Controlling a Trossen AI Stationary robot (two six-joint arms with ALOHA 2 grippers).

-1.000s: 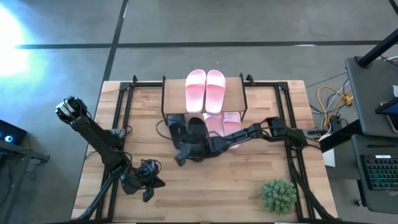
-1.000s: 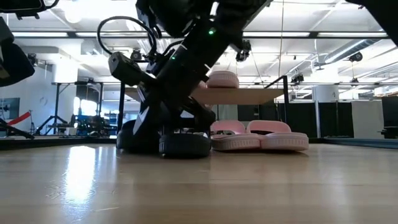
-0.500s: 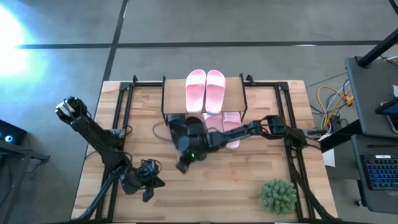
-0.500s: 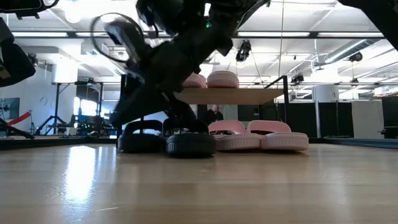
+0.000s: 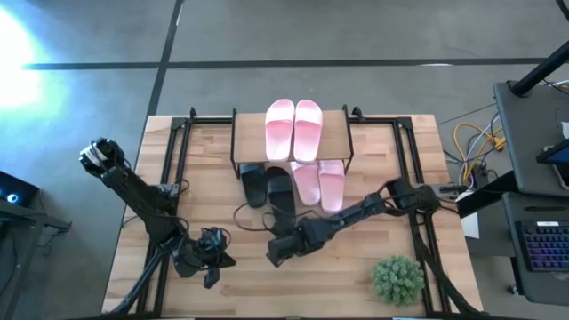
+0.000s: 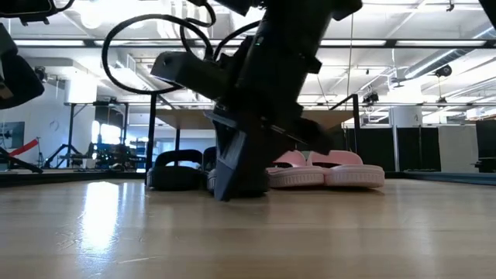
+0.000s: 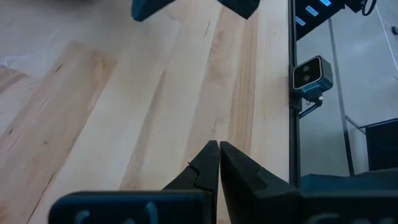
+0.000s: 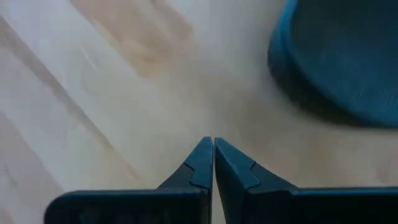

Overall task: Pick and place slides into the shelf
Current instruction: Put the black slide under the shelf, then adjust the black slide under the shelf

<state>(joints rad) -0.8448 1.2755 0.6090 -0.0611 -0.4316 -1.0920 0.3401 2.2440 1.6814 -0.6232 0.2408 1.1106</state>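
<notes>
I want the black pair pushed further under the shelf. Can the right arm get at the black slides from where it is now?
Probably yes. The right gripper sits shut over bare tabletop just in front of the black slides, and nothing lies between them. The shelf covers only their far ends, so the near ends are exposed.

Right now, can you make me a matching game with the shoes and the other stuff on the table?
Things:
1. black slides
2. pink slides up top
3. green plant ball
4. right gripper

Places or states:
A. on the shelf top board
B. near the table's front right corner
C. fingers shut, empty, over bare wood
D. on the table at the shelf's front left

Pairs: 1-D, 2-A, 3-B, 4-C
</notes>
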